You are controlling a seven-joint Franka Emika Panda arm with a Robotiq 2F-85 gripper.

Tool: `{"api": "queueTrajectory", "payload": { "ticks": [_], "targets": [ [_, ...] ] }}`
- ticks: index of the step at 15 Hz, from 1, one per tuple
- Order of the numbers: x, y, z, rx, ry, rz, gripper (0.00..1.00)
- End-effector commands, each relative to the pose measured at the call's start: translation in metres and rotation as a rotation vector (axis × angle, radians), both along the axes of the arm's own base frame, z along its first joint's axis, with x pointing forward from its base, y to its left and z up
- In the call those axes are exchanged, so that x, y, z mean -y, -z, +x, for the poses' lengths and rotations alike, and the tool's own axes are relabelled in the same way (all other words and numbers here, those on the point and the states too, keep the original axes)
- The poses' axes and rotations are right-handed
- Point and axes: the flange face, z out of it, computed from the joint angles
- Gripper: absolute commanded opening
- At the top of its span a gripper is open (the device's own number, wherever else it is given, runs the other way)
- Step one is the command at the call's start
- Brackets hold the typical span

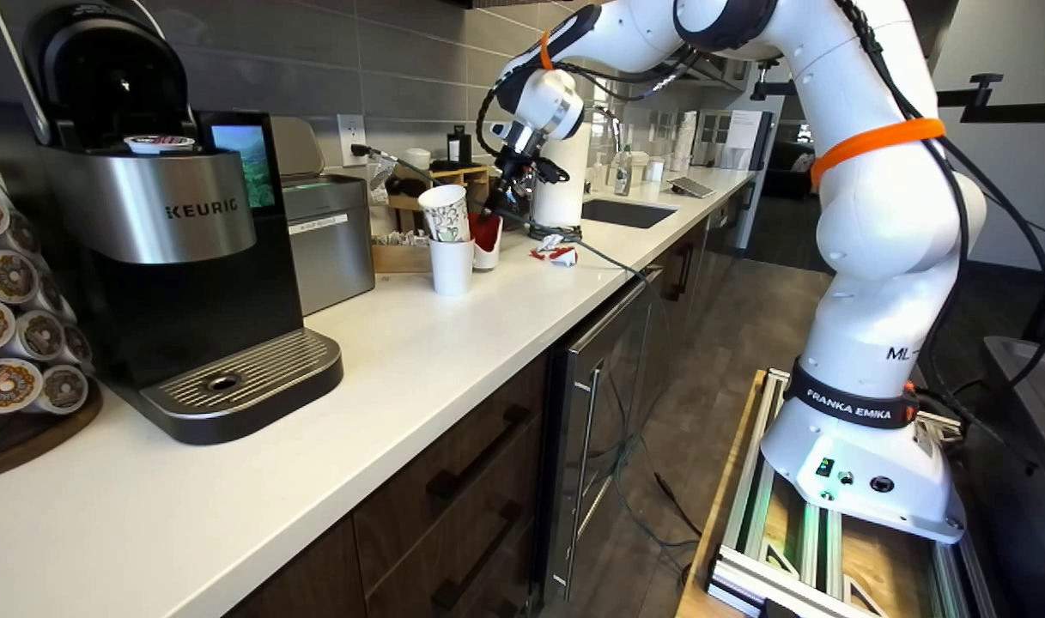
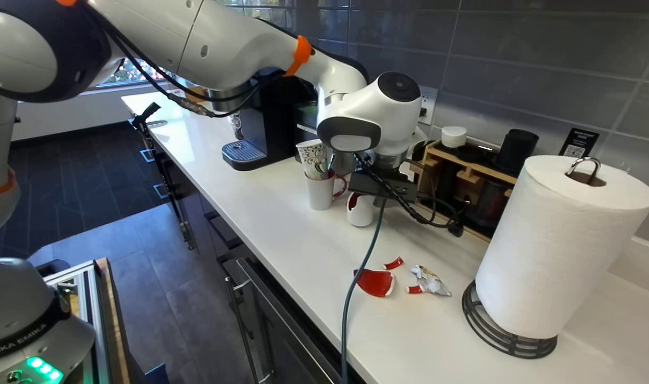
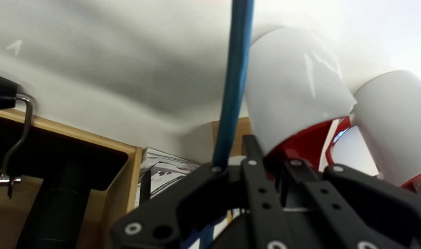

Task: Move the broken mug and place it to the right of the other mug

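White ctr (image 1: 419, 360) carries coffee mach. (image 1: 170, 283), steel box (image 1: 333, 245), wooden organiser (image 2: 467, 174) & upright white mug (image 2: 320, 194), w/ broken mug (image 2: 360, 210) just beside it, seemingly on ctr too. Red shards (image 2: 376, 281) lie btwn broken mug & black wire stand (image 2: 508, 338), one small pc touching a crumpled silvery wrapper (image 2: 431, 281). Pod rack (image 1: 50, 439) nr coffee mach.
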Motion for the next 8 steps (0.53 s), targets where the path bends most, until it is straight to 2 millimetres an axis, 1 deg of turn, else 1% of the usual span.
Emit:
{"api": "queueTrajectory", "payload": {
  "ticks": [1,8],
  "targets": [
    [0.0037,0.0002,0.0101,0.017,0.021,0.020,0.02],
    [0.0044,0.0084,0.0177,0.019,0.037,0.014,0.02]
  ]
}}
